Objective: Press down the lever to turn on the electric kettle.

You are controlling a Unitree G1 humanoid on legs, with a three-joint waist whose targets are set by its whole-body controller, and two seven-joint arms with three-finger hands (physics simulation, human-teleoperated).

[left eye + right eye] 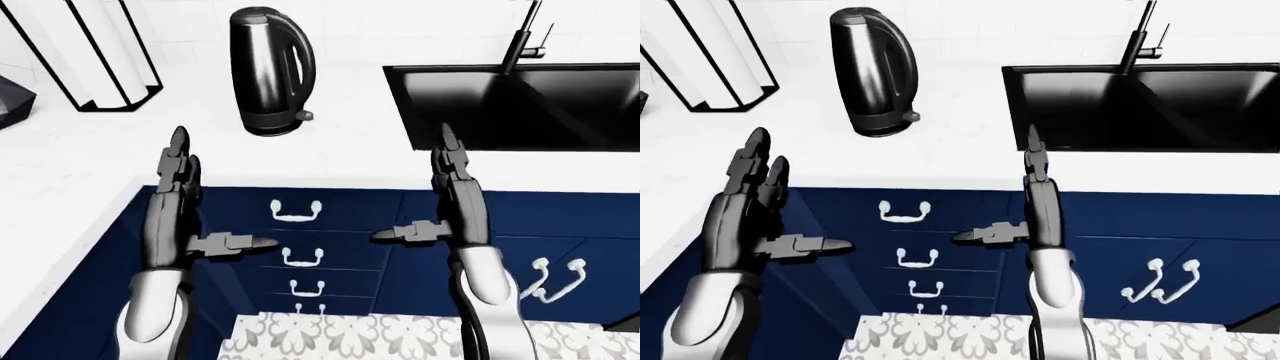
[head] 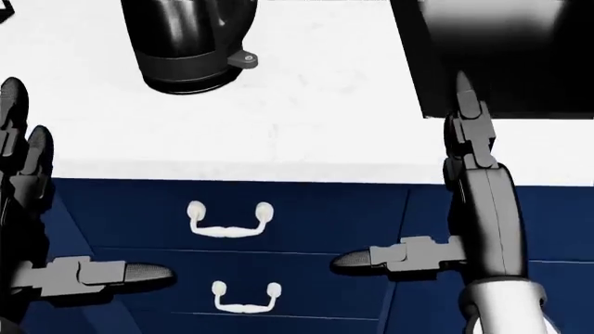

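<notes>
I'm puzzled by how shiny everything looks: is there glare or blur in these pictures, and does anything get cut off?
Left-eye view: sharp, no blur; pale streaks of reflection run down the black kettle, and the sink shows a soft sheen. Head view: the kettle's top is cropped by the frame edge. Right-eye view: the white counter is evenly bright, with hardly any shadows.
</notes>
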